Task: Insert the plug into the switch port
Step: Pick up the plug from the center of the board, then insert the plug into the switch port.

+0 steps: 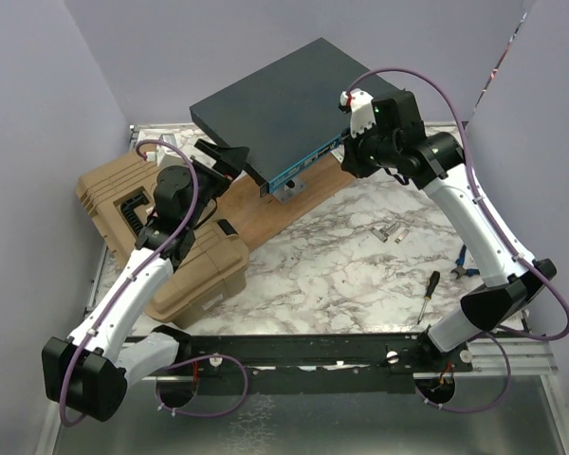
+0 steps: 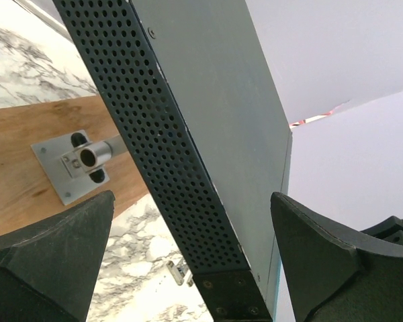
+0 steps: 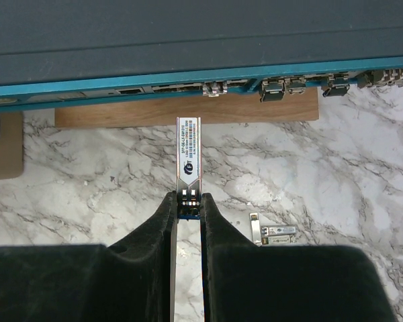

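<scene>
Right pincer (image 3: 188, 201) is clenched on the plug (image 3: 189, 151). The plug points straight at the switch (image 3: 188, 40), its tip just short of the teal front face and not touching it.

Left pincer (image 2: 191, 198) is released, jaws wide, straddling the switch's perforated side with no evident contact.

Step in hand: alignment. Judgement: centre the tip on a free slot in the port row (image 3: 161, 88), hold the plug square to the face and advance slowly, since a tilted entry could jam.

A spare module (image 3: 272, 232) lies on the counter (image 3: 87, 174).
</scene>
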